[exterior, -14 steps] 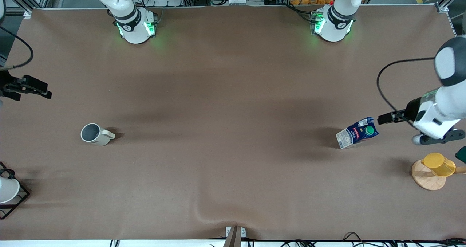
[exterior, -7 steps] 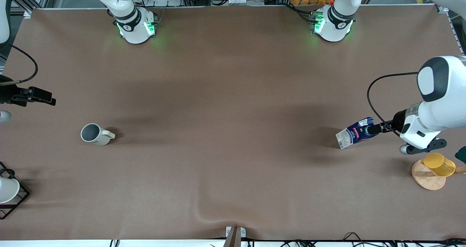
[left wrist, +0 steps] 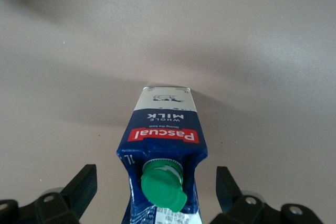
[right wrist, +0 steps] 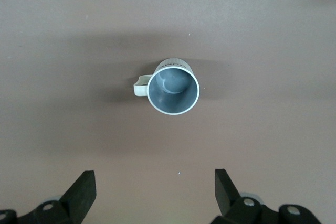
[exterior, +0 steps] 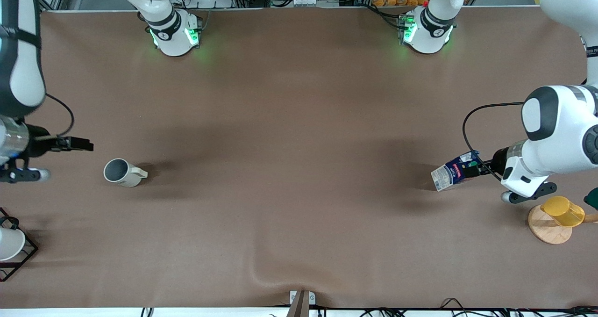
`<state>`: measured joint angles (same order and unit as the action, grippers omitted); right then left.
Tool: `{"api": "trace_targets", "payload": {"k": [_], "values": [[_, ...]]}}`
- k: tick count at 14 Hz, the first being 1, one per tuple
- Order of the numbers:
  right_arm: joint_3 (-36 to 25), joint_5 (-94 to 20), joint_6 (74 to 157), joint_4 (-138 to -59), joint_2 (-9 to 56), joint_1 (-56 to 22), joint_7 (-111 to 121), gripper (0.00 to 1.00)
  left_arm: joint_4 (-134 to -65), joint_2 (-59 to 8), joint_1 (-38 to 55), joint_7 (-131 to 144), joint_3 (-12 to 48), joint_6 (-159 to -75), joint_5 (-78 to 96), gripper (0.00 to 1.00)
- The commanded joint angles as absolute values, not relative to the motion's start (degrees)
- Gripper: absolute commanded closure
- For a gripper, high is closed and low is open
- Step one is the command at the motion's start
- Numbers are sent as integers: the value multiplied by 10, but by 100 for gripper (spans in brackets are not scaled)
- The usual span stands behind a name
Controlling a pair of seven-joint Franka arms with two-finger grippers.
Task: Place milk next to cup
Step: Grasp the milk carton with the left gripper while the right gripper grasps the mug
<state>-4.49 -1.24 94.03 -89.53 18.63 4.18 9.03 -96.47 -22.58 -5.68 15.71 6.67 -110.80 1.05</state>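
Now the left gripper (left wrist: 156, 192) is spread wide around the milk (exterior: 454, 172), which stands at that arm's end of the table. Well apart, the right gripper (exterior: 80, 144), also spread, hangs near the cup (exterior: 122, 172).

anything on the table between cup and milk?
Nothing: front view shows only bare brown table between the cup and the milk.
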Motion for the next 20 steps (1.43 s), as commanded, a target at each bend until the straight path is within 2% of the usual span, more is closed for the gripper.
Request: {"api": "trace_targets", "payload": {"k": [1,5,8,10,13,16,17,18,20], "values": [[-39,-10,936,-891,191,53,97,0,-980,-221,-55,165,68,-1120,23,0],[-39,-10,963,-891,226,58,96,0,-990,-221,-57,165,68,-1120,23,1],[-39,-10,1017,-894,268,78,106,0,-991,-221,-55,165,68,-1119,23,28],[-39,-11,1044,-894,292,90,147,0,-991,-221,-55,165,68,-1119,23,41],[-39,-11,1059,-895,314,91,147,0,-991,-226,-54,165,68,-1119,23,50],[-39,-11,1102,-908,335,92,152,0,-985,-216,-43,160,69,-1107,19,50],[-39,-11,1112,-918,337,92,152,6,-982,-210,-34,161,69,-1099,18,50],[-39,-11,1121,-926,338,90,152,16,-979,-203,-22,163,69,-1088,17,50],[-39,-11,1145,-937,343,90,152,46,-962,-195,-1,163,69,-1062,15,50]]}}
